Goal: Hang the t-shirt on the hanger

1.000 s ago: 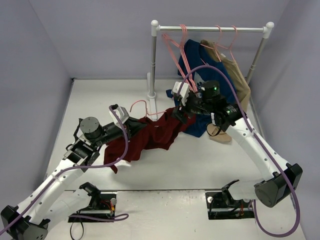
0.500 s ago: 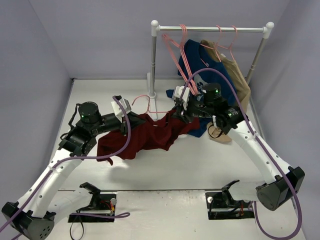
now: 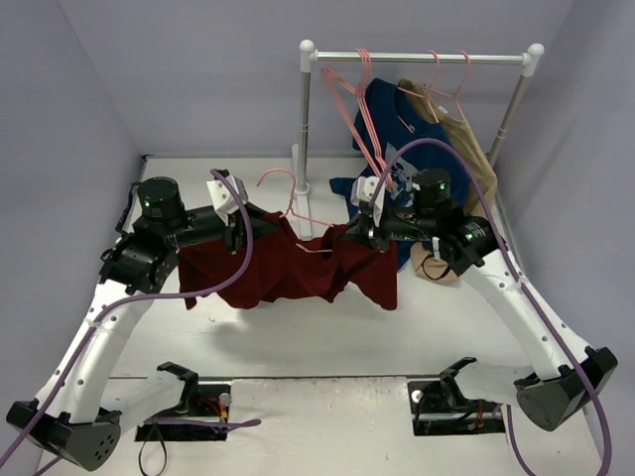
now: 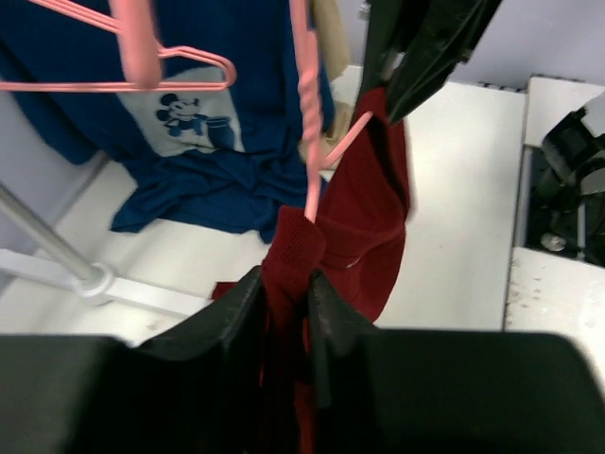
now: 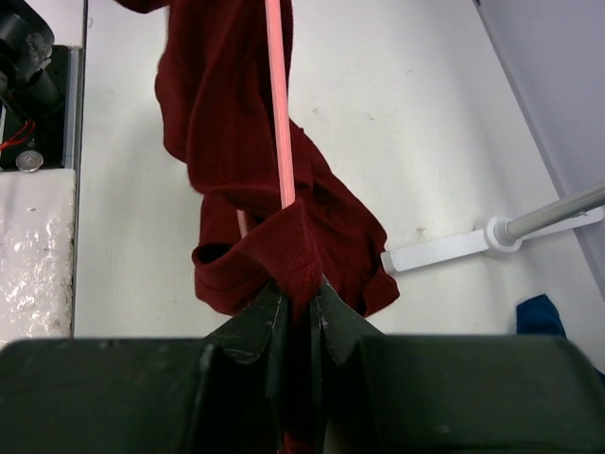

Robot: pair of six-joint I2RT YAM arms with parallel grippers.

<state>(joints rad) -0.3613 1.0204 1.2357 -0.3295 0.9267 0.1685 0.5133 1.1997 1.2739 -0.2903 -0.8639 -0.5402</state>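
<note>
The maroon t-shirt (image 3: pixel 288 270) hangs stretched between my two grippers above the table. My left gripper (image 3: pixel 248 226) is starting to open on its left shoulder, with cloth (image 4: pixel 295 248) bunched between the jaws. My right gripper (image 3: pixel 357 234) is shut on the other shoulder, where red fabric (image 5: pixel 302 255) is pinched tight. A pink wire hanger (image 3: pixel 295 206) sticks out of the shirt's neck, its hook up at the back. One hanger wire (image 4: pixel 305 123) runs down into the cloth in the left wrist view. In the right wrist view another stretch of the hanger (image 5: pixel 278 104) runs along the shirt.
A white clothes rack (image 3: pixel 422 58) stands at the back, its foot (image 3: pixel 301 184) just behind the shirt. Several pink hangers (image 3: pixel 347 91), a navy garment (image 3: pixel 397 124) and a tan garment (image 3: pixel 474 154) hang on it. Purple walls close in the table.
The right gripper has closed on the shirt's shoulder. Both arms rose and drew apart, the left one swinging left, so the shirt now hangs spread out off the table.
</note>
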